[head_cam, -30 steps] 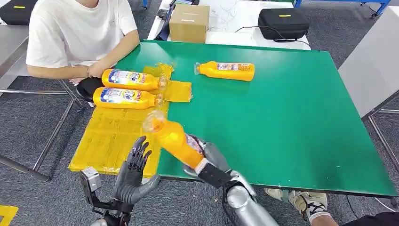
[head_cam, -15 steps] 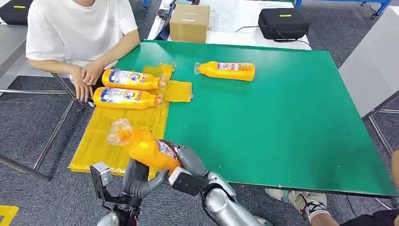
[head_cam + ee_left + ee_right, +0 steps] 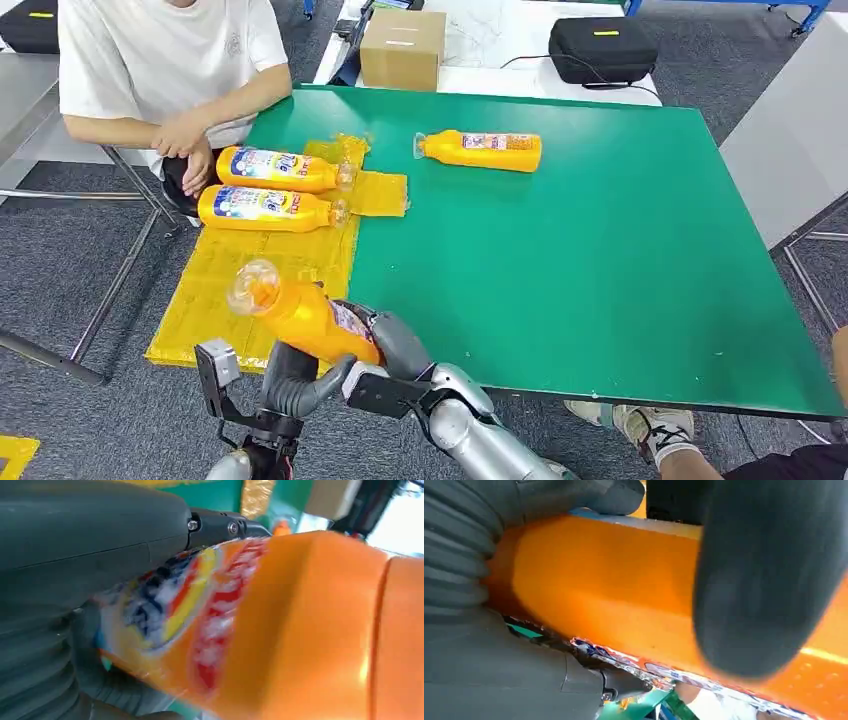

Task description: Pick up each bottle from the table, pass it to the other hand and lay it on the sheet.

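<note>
A large green rectangular table (image 3: 600,260) is seen in the head view, with a crinkled yellow plastic sheet (image 3: 225,285) spread over its 9 o'clock edge. A seated person in a white T-shirt (image 3: 160,60) is placed at 11 o'clock, hands together near the sheet. Beyond the far edge, a black zipped case (image 3: 603,48) and a brown cardboard box (image 3: 402,48) are set on a white surface. Two orange labelled plastic bottles (image 3: 265,188) are laid side by side on the sheet, and a third orange bottle (image 3: 480,150) is left on the bare green at 12 o'clock. At 7 o'clock a fourth orange bottle with a clear cap (image 3: 300,312) is held tilted above the sheet's near corner — gripped around its base by the right hand (image 3: 385,345), with the left hand (image 3: 295,378) still nearly open beneath it.
</note>
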You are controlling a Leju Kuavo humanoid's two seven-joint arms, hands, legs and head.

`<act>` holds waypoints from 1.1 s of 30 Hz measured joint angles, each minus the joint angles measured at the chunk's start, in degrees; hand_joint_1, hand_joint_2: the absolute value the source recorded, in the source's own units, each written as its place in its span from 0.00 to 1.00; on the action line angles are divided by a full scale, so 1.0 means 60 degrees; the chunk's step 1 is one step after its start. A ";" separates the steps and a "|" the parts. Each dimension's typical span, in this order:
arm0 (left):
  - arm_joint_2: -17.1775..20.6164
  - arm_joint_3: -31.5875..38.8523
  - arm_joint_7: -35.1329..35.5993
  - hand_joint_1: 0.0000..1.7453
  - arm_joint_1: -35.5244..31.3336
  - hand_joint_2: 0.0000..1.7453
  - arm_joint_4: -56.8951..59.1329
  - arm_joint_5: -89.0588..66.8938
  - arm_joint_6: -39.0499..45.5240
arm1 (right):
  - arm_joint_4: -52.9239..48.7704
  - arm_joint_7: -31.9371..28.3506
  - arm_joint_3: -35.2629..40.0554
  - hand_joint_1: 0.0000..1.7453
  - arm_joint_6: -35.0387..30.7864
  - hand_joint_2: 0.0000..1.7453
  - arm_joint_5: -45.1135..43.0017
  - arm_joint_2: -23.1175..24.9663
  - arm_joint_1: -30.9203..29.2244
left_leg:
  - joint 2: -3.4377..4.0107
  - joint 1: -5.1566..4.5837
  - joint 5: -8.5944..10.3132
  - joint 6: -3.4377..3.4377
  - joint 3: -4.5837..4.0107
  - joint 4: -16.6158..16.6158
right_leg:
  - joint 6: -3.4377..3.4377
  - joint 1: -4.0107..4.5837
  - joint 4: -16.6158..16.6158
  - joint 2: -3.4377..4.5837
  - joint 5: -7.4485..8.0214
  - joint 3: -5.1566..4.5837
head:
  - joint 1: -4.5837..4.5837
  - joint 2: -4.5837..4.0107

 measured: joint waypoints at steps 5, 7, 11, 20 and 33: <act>0.0004 0.0182 0.0241 0.44 -0.0135 1.00 0.0310 0.0238 0.0000 | 0.0518 0.0212 0.0285 1.00 -0.0208 1.00 0.0171 0.0230 -0.0196 | 0.0004 0.0000 0.0000 0.0000 0.0000 0.0000 | 0.0000 -0.0001 0.0001 0.0001 0.0000 -0.0004 | 0.0004 0.0000; 0.0004 0.0233 0.0241 1.00 -0.0140 1.00 0.0368 0.0230 0.0011 | 0.0645 0.0216 0.0303 1.00 -0.0223 1.00 0.0168 0.0288 -0.0244 | 0.0003 0.0000 0.0000 0.0000 0.0000 0.0000 | 0.0000 -0.0002 0.0001 0.0001 0.0000 -0.0003 | 0.0000 0.0000; 0.0004 0.0277 0.0241 1.00 -0.0156 1.00 0.0430 0.0146 0.0088 | 0.0788 0.0219 0.0329 1.00 -0.0226 1.00 0.0153 0.0343 -0.0287 | 0.0003 -0.0001 0.0000 0.0000 0.0000 0.0000 | 0.0000 -0.0002 0.0000 0.0001 0.0000 -0.0004 | 0.0000 0.0000; 0.0007 0.0295 0.0004 1.00 -0.0297 1.00 0.0434 -0.0206 0.0316 | 0.1057 0.0274 0.0489 0.00 -0.0339 0.00 0.0018 0.0488 -0.0452 | 0.0002 0.0001 0.0002 -0.0001 0.0000 0.0001 | 0.0000 0.0000 0.0001 0.0000 0.0000 -0.0003 | 0.0000 0.0000; 0.0299 0.0860 -0.0673 1.00 -0.1225 1.00 0.0405 -0.3542 0.1658 | 0.0810 -0.0087 0.0478 0.00 -0.2099 0.00 -0.0164 0.0791 -0.0250 | -0.0004 0.0001 0.0007 -0.0001 0.0002 0.0000 | -0.0002 -0.0002 0.0004 -0.0001 0.0002 0.0000 | 0.0004 0.0000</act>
